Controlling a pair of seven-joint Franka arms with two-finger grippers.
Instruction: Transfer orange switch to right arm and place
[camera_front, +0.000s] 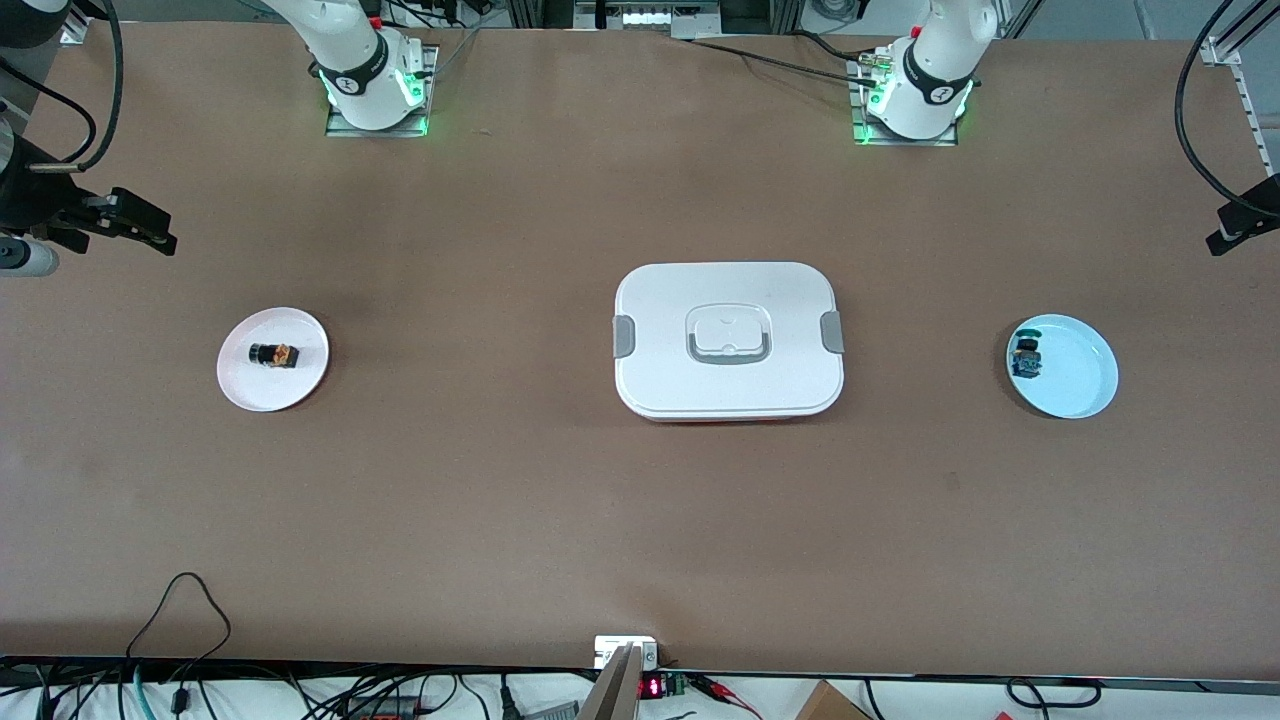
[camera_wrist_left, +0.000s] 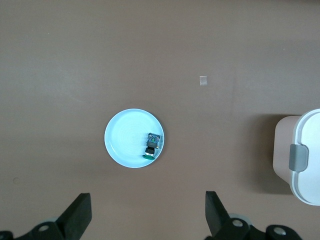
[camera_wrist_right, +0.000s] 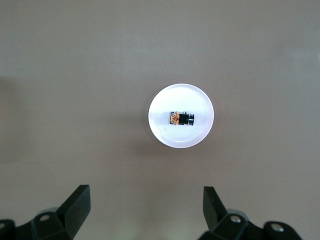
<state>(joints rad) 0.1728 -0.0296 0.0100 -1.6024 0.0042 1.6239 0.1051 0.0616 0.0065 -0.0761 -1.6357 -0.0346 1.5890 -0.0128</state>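
Observation:
The orange switch (camera_front: 272, 354) lies on its side on a white plate (camera_front: 300, 385) toward the right arm's end of the table. It also shows in the right wrist view (camera_wrist_right: 180, 119), on that plate (camera_wrist_right: 165, 135). My right gripper (camera_wrist_right: 146, 192) is open and empty, high over the table beside that plate. My left gripper (camera_wrist_left: 147, 200) is open and empty, high over the table beside a light blue plate (camera_wrist_left: 122, 142). Both grippers show in the front view; the arm bases do too.
A small switch with a blue block and green cap (camera_front: 1026, 357) lies on the light blue plate (camera_front: 1075, 385) toward the left arm's end. A white lidded box (camera_front: 728, 340) with grey clips stands mid-table. Cables run along the table's near edge.

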